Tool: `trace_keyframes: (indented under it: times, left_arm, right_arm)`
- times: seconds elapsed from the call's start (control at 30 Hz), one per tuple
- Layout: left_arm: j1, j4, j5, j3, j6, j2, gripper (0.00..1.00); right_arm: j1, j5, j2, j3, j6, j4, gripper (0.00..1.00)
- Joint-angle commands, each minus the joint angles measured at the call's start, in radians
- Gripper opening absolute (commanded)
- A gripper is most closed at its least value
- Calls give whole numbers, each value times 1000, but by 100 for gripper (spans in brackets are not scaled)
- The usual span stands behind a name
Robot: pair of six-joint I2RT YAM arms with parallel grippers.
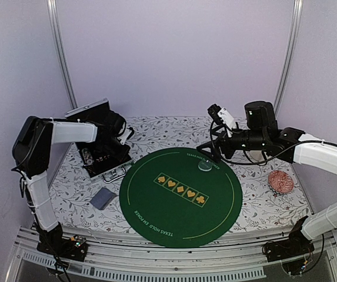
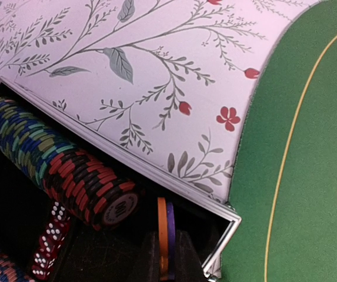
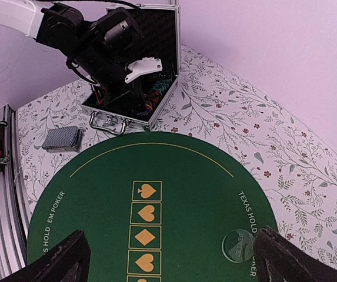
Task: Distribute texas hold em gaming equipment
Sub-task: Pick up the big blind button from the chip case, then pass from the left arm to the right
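left gripper [image 2: 167, 261] down in the open case [image 3: 127, 116], fingers pinched on an orange and purple chip pair [image 2: 164, 226] standing on edge, beside chip rolls [image 2: 68, 164] and red dice [image 2: 49, 241]. right gripper [image 3: 169, 249] jaws wide apart, hovering over clear disc [image 3: 239, 245] on green mat [image 1: 180, 200]. card deck [image 1: 102, 198] on cloth [image 1: 256, 200], left of mat
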Motion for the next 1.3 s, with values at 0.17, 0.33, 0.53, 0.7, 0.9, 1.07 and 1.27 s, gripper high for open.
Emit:
trace_keyframes:
  times: [0.17,0.33,0.53,0.7,0.9,1.07,1.27]
  left_arm:
    - [-9,9,26,-20,-28,-47,0]
    - [-9,11,21,-35,-67,-163,0]
    - [-35,78,148,-85,-110,-356,0]
    - [-118,259,376,-158,-176,-536,0]
    - [-246,553,640,-246,-275,-640,0]
    - [-330,714,771,-251,-316,-616,0]
    - [-387,802,849,-258,-327,-588,0]
  right_arm:
    - [-5,0,-6,3,2,-6,99]
    - [-4,-6,-23,5,4,0,99]
    - [-13,-79,-83,-9,10,51,99]
    - [-20,-197,-116,-12,38,104,99]
    - [-19,-304,-106,-16,143,226,97]
    - [12,-466,-49,19,220,312,80]
    - [37,-507,2,38,220,338,60]
